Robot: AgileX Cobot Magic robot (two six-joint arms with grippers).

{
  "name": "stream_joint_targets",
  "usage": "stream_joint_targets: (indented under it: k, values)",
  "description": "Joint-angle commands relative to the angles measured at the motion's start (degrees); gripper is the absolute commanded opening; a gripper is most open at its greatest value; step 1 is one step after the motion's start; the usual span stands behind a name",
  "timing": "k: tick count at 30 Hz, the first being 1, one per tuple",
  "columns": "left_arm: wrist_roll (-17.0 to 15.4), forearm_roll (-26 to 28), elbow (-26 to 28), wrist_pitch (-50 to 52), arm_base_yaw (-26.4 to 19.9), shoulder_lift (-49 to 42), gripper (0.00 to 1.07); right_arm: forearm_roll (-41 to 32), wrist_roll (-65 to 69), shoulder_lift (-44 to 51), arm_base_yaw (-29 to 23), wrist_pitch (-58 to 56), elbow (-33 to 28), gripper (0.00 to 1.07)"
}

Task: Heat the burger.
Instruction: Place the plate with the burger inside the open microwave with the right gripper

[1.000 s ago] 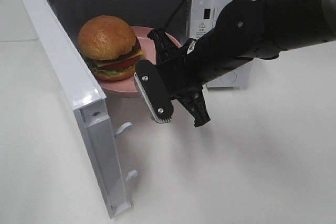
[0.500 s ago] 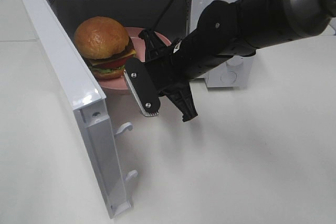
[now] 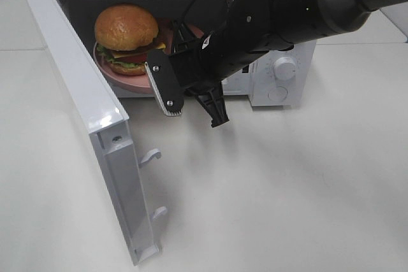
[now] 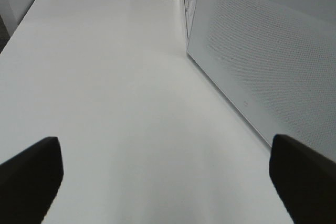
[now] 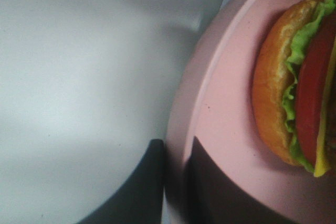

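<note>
Burger [image 3: 126, 30] sits on a round pink plate [image 3: 124, 71] inside the cavity of a white microwave [image 3: 280, 78]. From the high camera it lies toward the left of the cavity, close to the hinge side of the door [image 3: 76, 93], which stands swung wide open over the white table [image 3: 287, 189]. The bun's glossy dome faces up, with lettuce, tomato and cheese showing at its edge.

The right gripper [image 3: 180, 41] reaches in through the opening from the right, its black arm crossing in front of the control panel and its dial [image 3: 285, 68]. In the right wrist view its dark fingers [image 5: 142, 192] are closed on the plate's rim, one on each side of it, a little way from the burger [image 5: 294, 87]. Whether the plate rests on the cavity floor or hangs just above it is hard to judge from these angles.

The left gripper [image 4: 168, 182] hangs over bare table beside the door's outer face [image 4: 273, 51]. Its jaws are spread wide with nothing between them.
</note>
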State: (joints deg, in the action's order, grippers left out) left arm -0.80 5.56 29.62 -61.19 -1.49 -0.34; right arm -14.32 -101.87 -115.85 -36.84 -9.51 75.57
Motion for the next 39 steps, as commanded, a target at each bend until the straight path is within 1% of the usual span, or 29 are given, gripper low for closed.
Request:
stream_joint_targets:
  k: [1, 6, 7, 8, 10, 14, 20, 25, 28, 32, 39]
  values:
    - [0.1, 0.2, -0.1, -0.1, 0.2, -0.8, 1.0, 1.1, 2.5, -0.3, 0.2, 2.5, 2.4, 0.0]
    - [0.1, 0.2, -0.1, -0.1, 0.2, -0.8, 1.0, 3.3, 6.6, -3.2, 0.8, 1.1, 6.6, 0.0]
    - [0.1, 0.2, -0.1, -0.1, 0.2, -0.8, 1.0, 3.3, 6.6, -3.2, 0.8, 1.1, 6.6, 0.0]
    - [0.1, 0.2, -0.1, -0.1, 0.2, -0.8, 1.0, 5.4, 7.7, -3.8, 0.8, 1.1, 7.5, 0.0]
    - [0.1, 0.2, -0.1, -0.1, 0.2, -0.8, 1.0, 6.7, 9.5, -4.4, 0.9, 1.0, 8.4, 0.0]
    - [0.1, 0.2, -0.1, -0.1, 0.2, -0.8, 1.0, 7.7, 11.7, -5.2, 0.9, 1.0, 9.6, 0.01]
    - [0.1, 0.2, -0.1, -0.1, 0.2, -0.8, 1.0, 11.8, 14.3, -6.2, 1.5, -0.3, 11.4, 0.01]
    - [0.1, 0.2, -0.1, -0.1, 0.2, -0.8, 1.0, 12.8, 14.3, -6.4, 1.5, -1.9, 12.2, 0.01]
    - [0.1, 0.2, -0.1, -0.1, 0.2, -0.8, 1.0, 12.8, 14.4, -7.3, 1.5, -4.7, 14.6, 0.01]
    - [0.1, 0.2, -0.1, -0.1, 0.2, -0.8, 1.0, 13.1, 15.8, -8.4, 1.5, -4.9, 17.0, 0.02]
    - [0.1, 0.2, -0.1, -0.1, 0.2, -0.8, 1.0, 14.3, 17.3, -9.2, 2.2, -5.1, 17.8, 0.02]
